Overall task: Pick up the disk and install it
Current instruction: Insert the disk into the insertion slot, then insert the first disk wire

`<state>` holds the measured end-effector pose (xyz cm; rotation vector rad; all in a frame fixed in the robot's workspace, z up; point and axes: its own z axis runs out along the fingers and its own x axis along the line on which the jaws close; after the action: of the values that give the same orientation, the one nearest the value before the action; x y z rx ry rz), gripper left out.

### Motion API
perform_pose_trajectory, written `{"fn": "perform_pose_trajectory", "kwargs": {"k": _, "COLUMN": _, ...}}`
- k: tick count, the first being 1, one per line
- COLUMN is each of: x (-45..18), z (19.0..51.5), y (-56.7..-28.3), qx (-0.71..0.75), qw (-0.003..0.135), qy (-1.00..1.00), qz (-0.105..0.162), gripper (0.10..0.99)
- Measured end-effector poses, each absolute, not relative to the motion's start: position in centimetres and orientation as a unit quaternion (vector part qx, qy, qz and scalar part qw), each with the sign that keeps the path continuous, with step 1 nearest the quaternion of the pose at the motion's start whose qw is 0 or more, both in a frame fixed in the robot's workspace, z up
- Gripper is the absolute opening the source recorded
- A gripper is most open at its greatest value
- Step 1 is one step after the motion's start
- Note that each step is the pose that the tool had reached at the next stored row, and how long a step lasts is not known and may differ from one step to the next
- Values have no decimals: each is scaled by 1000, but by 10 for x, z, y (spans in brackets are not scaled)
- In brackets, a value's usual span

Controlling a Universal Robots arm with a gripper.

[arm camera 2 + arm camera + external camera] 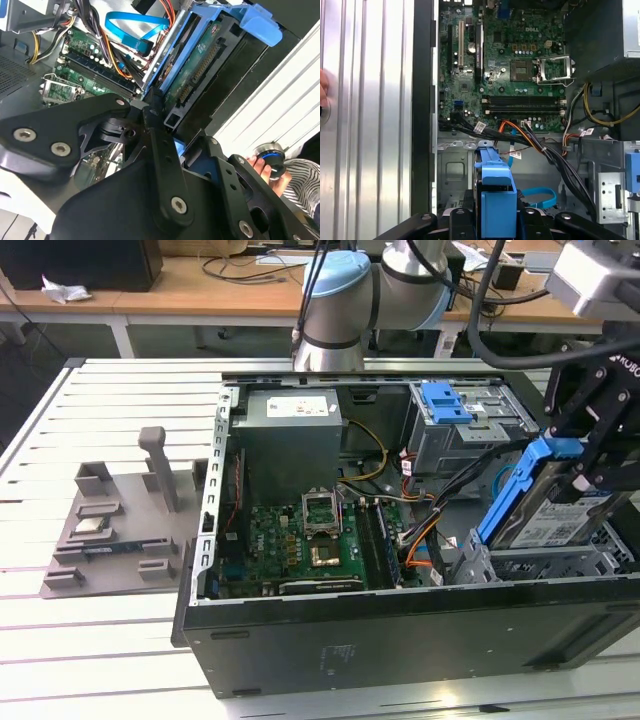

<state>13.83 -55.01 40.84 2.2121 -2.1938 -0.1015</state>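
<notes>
One robot gripper (590, 455) clamps the disk (556, 508) in the exterior view, fingers closed on its blue bracket, the drive hanging tilted beneath them over the drive cage (545, 562) of an open computer case (400, 625). In the second wrist view, the black fingers (155, 135) pinch the disk (200, 75) edge-on, motherboard (80, 60) beyond; a person's hand (267, 167) holds a knob nearby. In the first wrist view, the disk (495, 195) stands between the fingers, orange cables (517, 132) just past it.
</notes>
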Motion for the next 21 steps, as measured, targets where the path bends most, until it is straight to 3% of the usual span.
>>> {"fn": "perform_pose_trajectory", "kwargs": {"k": 7, "x": 138, "z": 396, "y": -550, "qx": 710, "qw": 12, "qy": -704, "qz": -33, "gripper": 380}}
{"fn": "perform_pose_trajectory", "kwargs": {"k": 8, "x": 138, "z": 396, "y": -550, "qx": 710, "qw": 12, "qy": -704, "qz": -33, "gripper": 443}}
{"fn": "perform_pose_trajectory", "kwargs": {"k": 12, "x": 138, "z": 396, "y": -550, "qx": 710, "qw": 12, "qy": -704, "qz": -33, "gripper": 427}}
{"fn": "perform_pose_trajectory", "kwargs": {"k": 17, "x": 138, "z": 396, "y": -550, "qx": 710, "qw": 12, "qy": -704, "qz": -33, "gripper": 106}}
{"fn": "perform_pose_trajectory", "kwargs": {"k": 21, "x": 138, "z": 396, "y": -550, "qx": 710, "qw": 12, "qy": -704, "qz": -33, "gripper": 106}}
